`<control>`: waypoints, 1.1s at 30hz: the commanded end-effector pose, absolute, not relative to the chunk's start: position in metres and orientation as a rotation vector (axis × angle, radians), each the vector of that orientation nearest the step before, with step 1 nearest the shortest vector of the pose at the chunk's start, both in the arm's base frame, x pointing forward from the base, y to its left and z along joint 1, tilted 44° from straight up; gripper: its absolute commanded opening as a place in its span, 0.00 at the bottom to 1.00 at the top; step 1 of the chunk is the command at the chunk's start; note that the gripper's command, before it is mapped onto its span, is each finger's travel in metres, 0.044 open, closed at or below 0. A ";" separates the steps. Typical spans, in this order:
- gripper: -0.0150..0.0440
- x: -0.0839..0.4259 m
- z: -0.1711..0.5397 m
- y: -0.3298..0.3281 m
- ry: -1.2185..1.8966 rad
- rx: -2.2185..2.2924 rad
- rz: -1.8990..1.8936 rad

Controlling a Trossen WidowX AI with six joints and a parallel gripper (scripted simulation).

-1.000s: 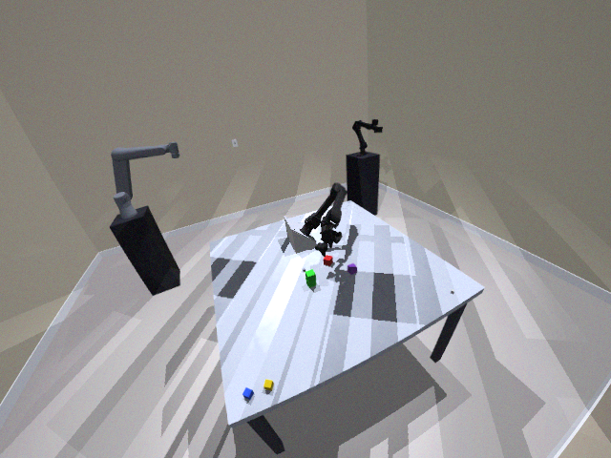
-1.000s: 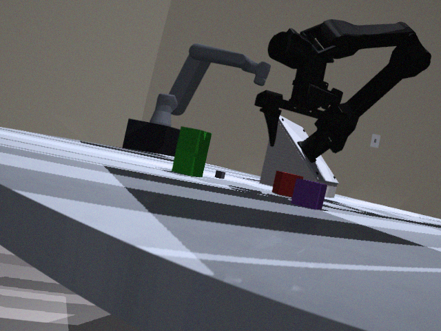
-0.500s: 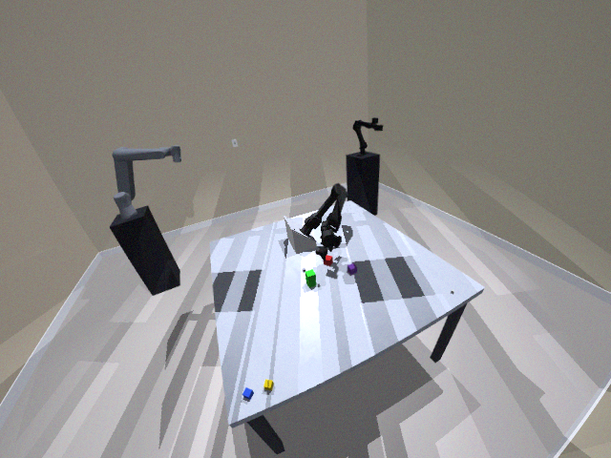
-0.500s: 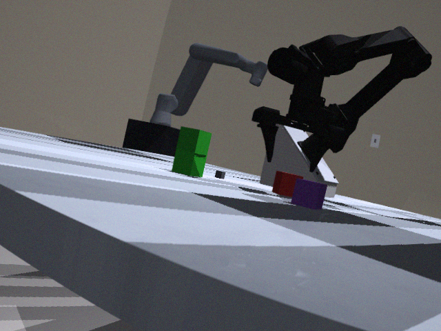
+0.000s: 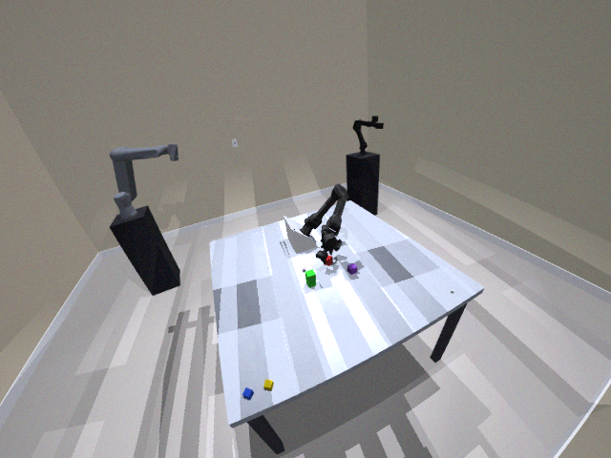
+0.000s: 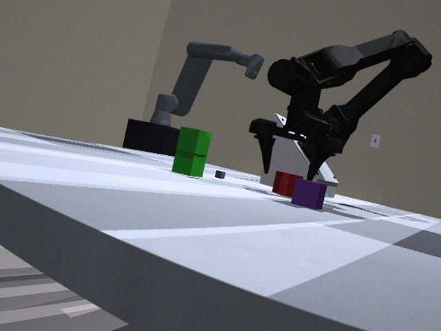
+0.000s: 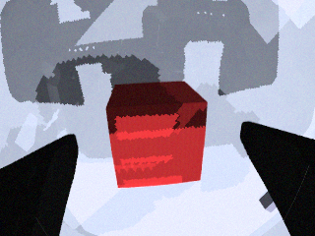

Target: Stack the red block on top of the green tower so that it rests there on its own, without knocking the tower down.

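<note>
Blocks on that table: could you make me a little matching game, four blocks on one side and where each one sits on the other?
Blocks:
1. red block
2. green tower
3. purple block
4. blue block

Places:
A. at the table's near edge, beside the yellow block
B. below the open gripper, between its two fingers
C. standing alone, apart from the arm
D. right in front of the red one in the exterior view

Pairs: 1-B, 2-C, 3-D, 4-A

We see a matte black, blocky jointed arm [image 6: 342,60]; its gripper [image 6: 289,167] carries two black, tapering, pointed fingers [image 6: 266,151].
</note>
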State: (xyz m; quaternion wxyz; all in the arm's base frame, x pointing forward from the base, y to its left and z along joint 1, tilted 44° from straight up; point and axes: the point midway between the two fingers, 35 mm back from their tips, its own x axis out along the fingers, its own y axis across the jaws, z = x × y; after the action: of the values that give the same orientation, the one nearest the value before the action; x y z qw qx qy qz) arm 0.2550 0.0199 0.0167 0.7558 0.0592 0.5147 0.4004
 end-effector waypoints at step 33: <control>0.78 0.256 0.000 0.038 1.122 0.139 0.878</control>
State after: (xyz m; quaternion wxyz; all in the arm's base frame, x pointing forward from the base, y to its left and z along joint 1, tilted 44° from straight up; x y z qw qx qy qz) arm 0.2561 0.0375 -0.0006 0.7544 0.0611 0.5151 0.4022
